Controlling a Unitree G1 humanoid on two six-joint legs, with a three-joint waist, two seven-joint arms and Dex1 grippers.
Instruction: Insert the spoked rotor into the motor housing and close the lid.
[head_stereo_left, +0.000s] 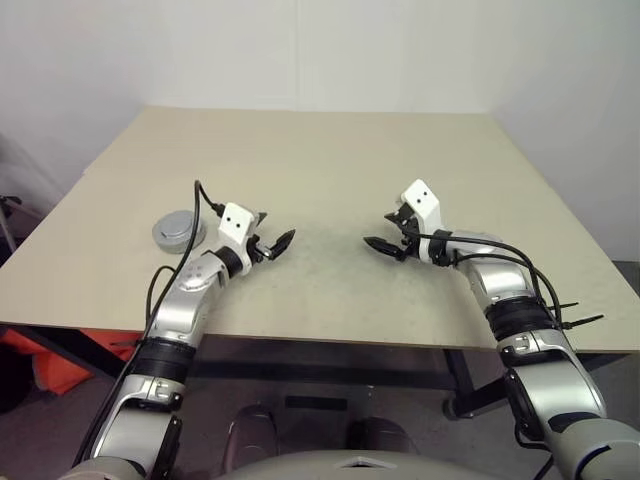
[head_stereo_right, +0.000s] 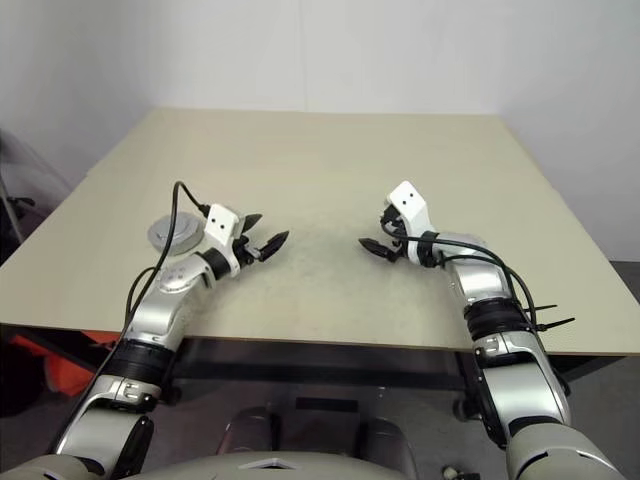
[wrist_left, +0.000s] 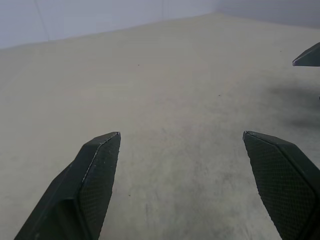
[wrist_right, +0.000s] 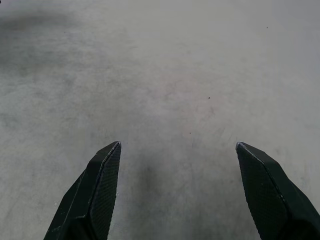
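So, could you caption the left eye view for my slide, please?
Both grippers, left and right, open and empty above the table; closed motor housing beside the left.

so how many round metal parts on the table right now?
1. A round grey metal part, closed lid up, sits near the table's left edge, just left of the left hand. Rotor or housing may be hidden under it.
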